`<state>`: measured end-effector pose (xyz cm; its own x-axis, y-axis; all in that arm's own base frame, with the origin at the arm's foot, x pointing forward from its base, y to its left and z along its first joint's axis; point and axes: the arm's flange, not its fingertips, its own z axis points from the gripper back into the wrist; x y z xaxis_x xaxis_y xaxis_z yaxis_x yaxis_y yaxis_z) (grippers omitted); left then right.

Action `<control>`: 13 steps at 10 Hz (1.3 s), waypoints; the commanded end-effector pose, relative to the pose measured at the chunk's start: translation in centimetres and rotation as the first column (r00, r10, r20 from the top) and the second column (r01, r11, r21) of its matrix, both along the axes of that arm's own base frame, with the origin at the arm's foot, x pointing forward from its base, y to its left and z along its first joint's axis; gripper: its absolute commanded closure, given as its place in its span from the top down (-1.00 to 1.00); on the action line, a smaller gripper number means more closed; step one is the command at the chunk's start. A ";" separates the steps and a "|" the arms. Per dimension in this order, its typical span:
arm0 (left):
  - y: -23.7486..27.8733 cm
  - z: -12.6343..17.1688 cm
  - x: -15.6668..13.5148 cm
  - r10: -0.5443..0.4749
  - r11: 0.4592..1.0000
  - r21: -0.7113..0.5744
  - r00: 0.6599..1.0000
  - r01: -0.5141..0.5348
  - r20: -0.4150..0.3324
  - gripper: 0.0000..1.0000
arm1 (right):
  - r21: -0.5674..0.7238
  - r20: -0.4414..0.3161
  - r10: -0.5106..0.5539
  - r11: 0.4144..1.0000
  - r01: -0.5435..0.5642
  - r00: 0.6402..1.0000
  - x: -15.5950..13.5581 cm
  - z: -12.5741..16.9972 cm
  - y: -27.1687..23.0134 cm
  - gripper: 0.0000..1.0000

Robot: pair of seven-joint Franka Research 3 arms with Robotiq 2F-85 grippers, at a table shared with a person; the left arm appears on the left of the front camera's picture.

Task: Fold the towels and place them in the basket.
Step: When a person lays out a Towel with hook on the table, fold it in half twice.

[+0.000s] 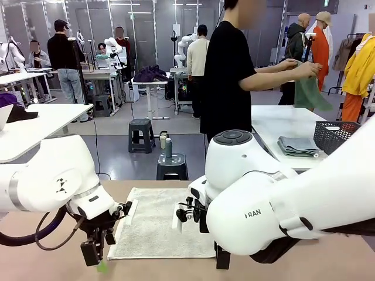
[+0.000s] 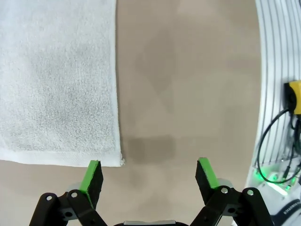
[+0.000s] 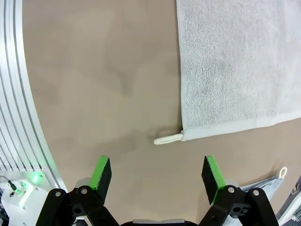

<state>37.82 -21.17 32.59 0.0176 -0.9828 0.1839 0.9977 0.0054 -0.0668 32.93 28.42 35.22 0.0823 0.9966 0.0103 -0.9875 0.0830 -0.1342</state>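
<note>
If lowered straight in the front view, risks shutting the wide-open black, green-padded left gripper (image 1: 96, 257), lower left, on brown tabletop (image 1: 47, 252) beside the flat cream terry towel (image 1: 161, 225), lower centre. Left wrist view: towel corner (image 2: 120, 162) barely by one pad (image 2: 92, 176); may pinch too little, slipping. Right wrist view: right gripper (image 3: 157, 176) equally spread, white corner loop (image 3: 168, 139) mid-frame; could snag loop alone

Front cam sits high on the robot's side, facing across the tan table (image 1: 23, 263). Wrist cams look straight down, close up, all three sharing the cream terry towel (image 1: 155, 225) (image 2: 56, 80) (image 3: 240, 66).
</note>
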 end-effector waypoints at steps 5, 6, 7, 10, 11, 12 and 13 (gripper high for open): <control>-0.6 -2.6 0.8 0.020 1.000 -0.012 1.000 -0.020 0.009 1.00 | 0.042 -0.062 0.095 0.995 -0.092 0.994 3.7 -3.3 -0.3 0.95; -0.6 -3.0 0.9 0.024 1.000 -0.020 1.000 -0.024 0.013 1.00 | 0.060 -0.076 0.098 0.994 -0.093 0.992 4.1 -3.9 -0.7 0.95; -0.5 -3.4 0.8 0.029 1.000 -0.012 0.999 -0.029 0.022 1.00 | 0.047 -0.077 0.085 0.996 -0.082 0.993 4.3 -4.5 -0.9 0.95; -1.7 -3.4 1.4 0.038 0.999 0.003 0.999 -0.038 0.010 1.00 | 0.053 -0.085 0.067 0.997 -0.062 0.994 5.2 -5.5 -0.8 0.95; -2.1 -3.5 1.7 0.040 0.999 0.013 0.999 -0.040 0.010 1.00 | 0.056 -0.084 0.059 0.997 -0.054 0.995 5.7 -5.6 -0.8 0.95; -2.1 -3.6 1.7 0.045 0.999 0.016 0.999 -0.046 0.015 1.00 | 0.058 -0.083 0.054 0.997 -0.050 0.995 5.8 -5.7 -0.8 0.95; -1.9 -3.5 1.7 0.049 0.999 0.018 0.999 -0.050 0.019 1.00 | 0.057 -0.084 0.049 0.997 -0.045 0.995 5.9 -5.7 -0.9 0.95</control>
